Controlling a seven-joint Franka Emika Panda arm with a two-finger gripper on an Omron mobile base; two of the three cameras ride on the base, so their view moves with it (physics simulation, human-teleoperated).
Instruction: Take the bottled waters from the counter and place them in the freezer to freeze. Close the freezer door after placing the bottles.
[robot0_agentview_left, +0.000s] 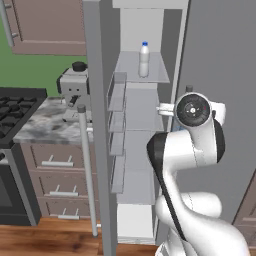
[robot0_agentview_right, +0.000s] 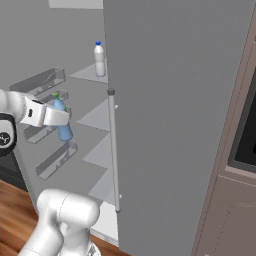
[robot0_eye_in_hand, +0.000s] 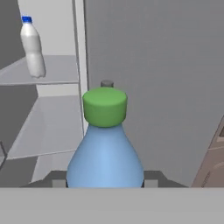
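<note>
A translucent white bottled water (robot0_agentview_left: 144, 60) with a blue cap stands upright on an upper shelf of the open freezer (robot0_agentview_left: 142, 117); it also appears in the right base view (robot0_agentview_right: 100, 59) and the hand view (robot0_eye_in_hand: 33, 48). My gripper (robot0_agentview_right: 59, 119) is shut on the teal-tinted bottled water (robot0_agentview_right: 62, 122) with a green cap (robot0_eye_in_hand: 105, 106), holding it upright in front of the freezer opening at middle-shelf height. In the hand view this bottle (robot0_eye_in_hand: 105, 153) sits between my fingertips (robot0_eye_in_hand: 57, 180). The freezer door (robot0_agentview_left: 100, 150) stands swung open on the left with its inner bins (robot0_agentview_left: 117, 100).
The counter (robot0_agentview_left: 45, 125) lies left of the open door, carrying a black-and-silver coffee machine (robot0_agentview_left: 75, 86). A black gas stove (robot0_agentview_left: 15, 110) sits further left. The plain grey right-hand door (robot0_agentview_right: 175, 125) with its bar handle (robot0_agentview_right: 114, 150) is close on my right. My arm's elbow (robot0_agentview_left: 195, 125) rises before the freezer.
</note>
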